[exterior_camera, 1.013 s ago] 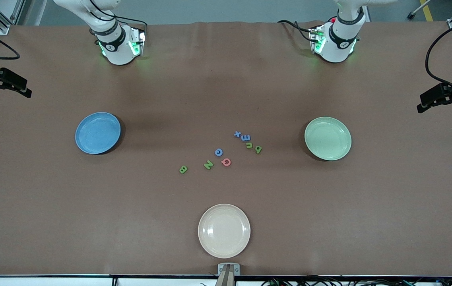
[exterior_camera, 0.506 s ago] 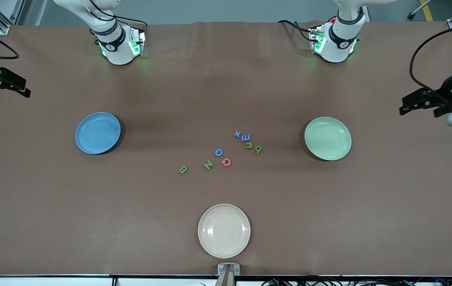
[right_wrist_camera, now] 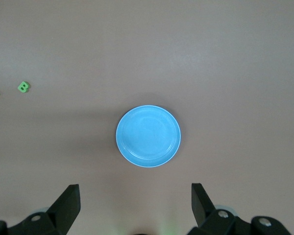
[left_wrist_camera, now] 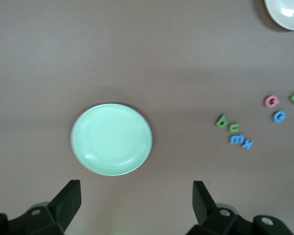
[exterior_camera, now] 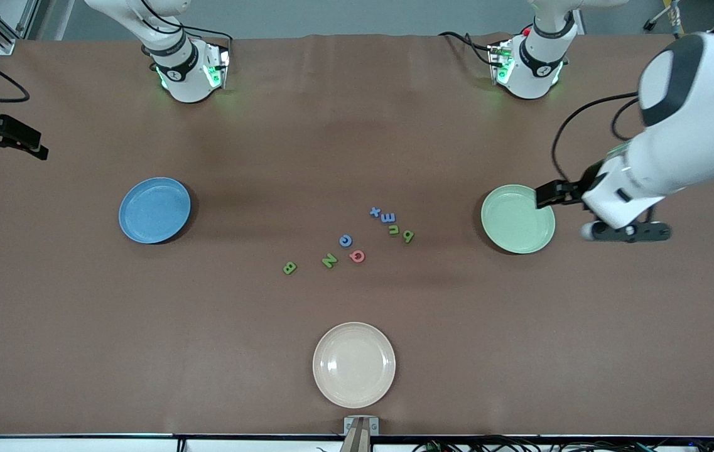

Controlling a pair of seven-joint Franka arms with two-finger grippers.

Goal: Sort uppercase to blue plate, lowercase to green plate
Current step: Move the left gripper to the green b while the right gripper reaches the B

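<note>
The uppercase letters lie mid-table: green B [exterior_camera: 289,268], green N [exterior_camera: 329,260], blue O [exterior_camera: 345,240], pinkish Q [exterior_camera: 357,255]. The lowercase x [exterior_camera: 375,211], m [exterior_camera: 387,217], u [exterior_camera: 393,230] and b [exterior_camera: 407,236] sit in a short row beside them, toward the green plate [exterior_camera: 517,218]. The blue plate [exterior_camera: 154,209] lies toward the right arm's end, and both plates are empty. My left gripper [exterior_camera: 548,194] hangs open over the green plate's [left_wrist_camera: 111,139] rim. My right gripper [exterior_camera: 41,144] hangs open over the table's edge, with the blue plate [right_wrist_camera: 148,136] in its wrist view.
A cream-white plate [exterior_camera: 353,364] lies empty near the table's front edge, nearer the camera than the letters. The two arm bases [exterior_camera: 190,75] [exterior_camera: 529,69] stand along the table's back edge. The left arm's white body [exterior_camera: 677,138] hangs over the table's end.
The left arm has swung in from the table's end, bringing its gripper to the green plate's rim. The right gripper has barely shifted. Letters and plates have not moved.
</note>
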